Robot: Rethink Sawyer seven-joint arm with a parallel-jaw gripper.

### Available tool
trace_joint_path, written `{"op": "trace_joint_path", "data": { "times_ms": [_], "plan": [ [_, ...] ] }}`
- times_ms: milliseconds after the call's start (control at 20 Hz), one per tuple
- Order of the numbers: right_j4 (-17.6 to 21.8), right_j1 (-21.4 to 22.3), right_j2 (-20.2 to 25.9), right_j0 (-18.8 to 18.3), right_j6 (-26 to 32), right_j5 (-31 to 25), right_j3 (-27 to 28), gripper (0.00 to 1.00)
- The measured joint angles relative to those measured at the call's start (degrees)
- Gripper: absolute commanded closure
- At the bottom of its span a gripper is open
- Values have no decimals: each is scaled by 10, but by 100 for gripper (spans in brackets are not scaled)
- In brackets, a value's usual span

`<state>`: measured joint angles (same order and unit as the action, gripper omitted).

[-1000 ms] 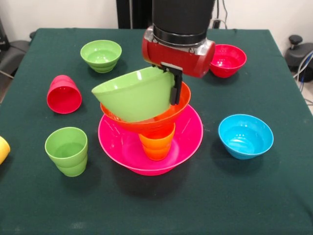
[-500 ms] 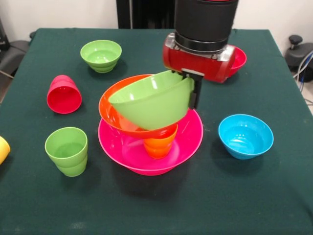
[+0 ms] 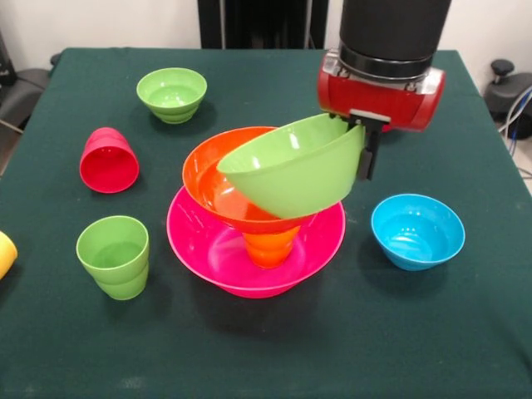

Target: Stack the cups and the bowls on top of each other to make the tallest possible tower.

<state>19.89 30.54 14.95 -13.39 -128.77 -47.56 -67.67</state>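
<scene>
Jaws pinch the rim of the large green bowl [image 3: 291, 170], held tilted by the gripper [image 3: 366, 148] against the large orange bowl [image 3: 218, 187], which perches on the orange cup [image 3: 268, 247] inside the pink bowl [image 3: 199, 241] mid-desk. Seemingly mid-placement; next it likely needs levelling and centring before release. Only one finger [image 3: 370, 154] shows, and the yellow cup [image 3: 5, 253] is cut off.

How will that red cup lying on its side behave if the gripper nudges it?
The red cup lies on its side on the cloth, so it will probably roll, curving because its body tapers. Its glossy plastic looks slippery and light, so a push may send it skidding rather than let the gripper catch it.
</scene>
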Motion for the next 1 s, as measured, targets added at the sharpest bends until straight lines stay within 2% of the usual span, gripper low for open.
{"op": "trace_joint_path", "data": {
  "times_ms": [1000],
  "plan": [
    [0, 30, 0, 1, 0, 0, 0, 100]
  ]
}}
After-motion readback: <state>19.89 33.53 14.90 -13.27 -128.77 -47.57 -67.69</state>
